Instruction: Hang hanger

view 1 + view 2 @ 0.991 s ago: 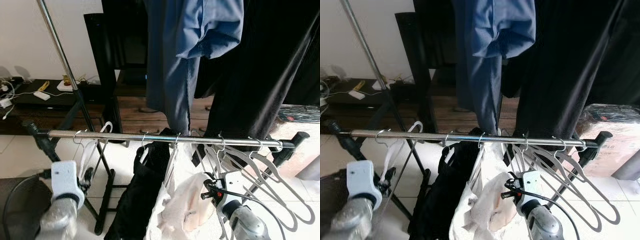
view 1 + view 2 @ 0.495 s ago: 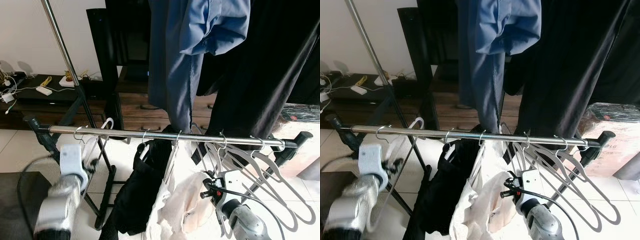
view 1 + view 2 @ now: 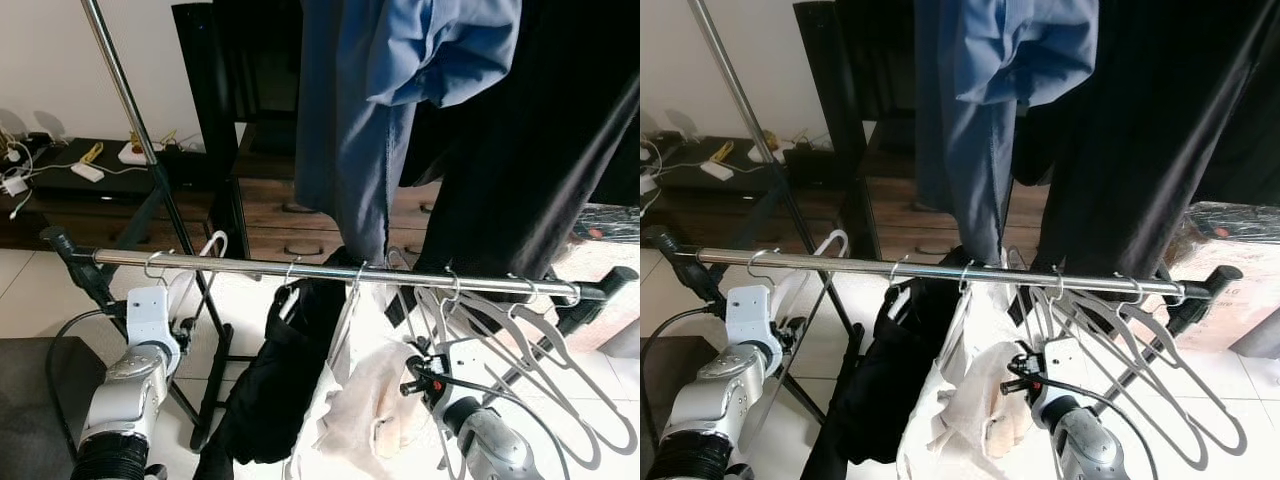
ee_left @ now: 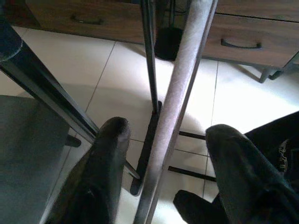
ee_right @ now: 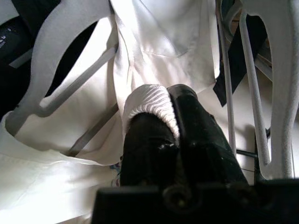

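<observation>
A chrome rail [image 3: 330,270] crosses in front of me. A white hanger [image 3: 185,290] hangs near its left end. My left gripper [image 3: 188,325] is just below the rail, open, with that hanger's pale arm [image 4: 180,88] running between its fingers [image 4: 110,149] without being pinched. A white garment [image 3: 365,410] hangs from a hanger hooked at mid rail. My right gripper [image 5: 170,100] is shut on a ribbed edge of this white garment [image 5: 154,42], and its left fingertip is covered by the cloth.
A black garment [image 3: 290,380] hangs on the rail beside the white one. Several bare white hangers [image 3: 520,340] fill the right end. A blue shirt [image 3: 370,110] and black clothes [image 3: 540,150] hang from above. The rack's upright pole [image 3: 125,100] stands left, with wooden drawers [image 3: 290,225] behind.
My left arm has lowered and reached forward, bringing its gripper under the rail beside the white hanger. The right gripper keeps its hold on the white garment. The camera has shifted slightly.
</observation>
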Controlling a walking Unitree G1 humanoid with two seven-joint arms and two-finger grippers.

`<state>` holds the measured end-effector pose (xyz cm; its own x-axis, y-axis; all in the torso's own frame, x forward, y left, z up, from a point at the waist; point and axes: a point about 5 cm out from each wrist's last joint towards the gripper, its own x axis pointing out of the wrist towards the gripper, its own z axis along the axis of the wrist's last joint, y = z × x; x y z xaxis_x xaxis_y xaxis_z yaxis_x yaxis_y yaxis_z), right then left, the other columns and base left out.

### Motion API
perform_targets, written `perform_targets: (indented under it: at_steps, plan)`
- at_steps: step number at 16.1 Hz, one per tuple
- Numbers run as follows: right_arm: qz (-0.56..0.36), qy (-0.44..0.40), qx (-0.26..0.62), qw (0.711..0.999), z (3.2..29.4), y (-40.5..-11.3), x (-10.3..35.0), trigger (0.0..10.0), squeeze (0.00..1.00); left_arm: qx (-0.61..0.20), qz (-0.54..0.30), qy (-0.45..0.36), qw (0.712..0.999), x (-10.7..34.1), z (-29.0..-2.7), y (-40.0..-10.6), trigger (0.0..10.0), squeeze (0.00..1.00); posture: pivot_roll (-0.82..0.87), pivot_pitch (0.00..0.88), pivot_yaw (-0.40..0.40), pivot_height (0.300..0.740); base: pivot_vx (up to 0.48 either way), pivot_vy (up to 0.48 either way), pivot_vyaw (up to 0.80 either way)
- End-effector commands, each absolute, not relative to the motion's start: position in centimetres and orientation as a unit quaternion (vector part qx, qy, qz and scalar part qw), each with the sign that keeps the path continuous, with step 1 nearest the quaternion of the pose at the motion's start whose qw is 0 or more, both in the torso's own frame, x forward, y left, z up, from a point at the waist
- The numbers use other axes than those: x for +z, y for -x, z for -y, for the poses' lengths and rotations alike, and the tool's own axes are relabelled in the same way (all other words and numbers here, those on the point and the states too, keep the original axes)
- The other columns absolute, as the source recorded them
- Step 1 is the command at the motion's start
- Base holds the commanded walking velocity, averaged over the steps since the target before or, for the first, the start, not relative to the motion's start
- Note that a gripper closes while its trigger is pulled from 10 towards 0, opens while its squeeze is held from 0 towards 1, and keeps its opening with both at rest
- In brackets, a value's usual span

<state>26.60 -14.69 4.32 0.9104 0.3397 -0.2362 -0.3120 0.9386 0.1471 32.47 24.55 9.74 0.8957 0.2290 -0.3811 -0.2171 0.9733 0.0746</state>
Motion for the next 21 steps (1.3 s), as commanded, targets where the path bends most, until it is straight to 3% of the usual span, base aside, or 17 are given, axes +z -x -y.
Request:
perform_targets:
  at_steps: [1,5,21]
  plan:
    - [-0.122,-0.052,0.167,0.977,14.8,-26.9,4.8,10.0,0.00,0.124,-0.193,-0.025,0.973,10.0,-24.9,-32.6,0.0,0.00,0.12,0.142,-0.072,0.740,0.000,0.000,0.00]
    - [-0.123,-0.050,0.169,0.977,14.8,-26.8,4.7,10.0,0.00,0.129,-0.151,-0.035,0.979,11.4,-25.0,-33.1,0.0,0.00,0.12,0.139,-0.074,0.740,0.000,0.000,0.00]
    - [-0.133,-0.045,0.169,0.976,14.9,-26.6,4.1,10.0,0.00,0.114,-0.123,-0.060,0.984,11.3,-24.1,-32.6,0.0,0.00,0.12,0.126,-0.076,0.740,0.000,0.000,0.00]
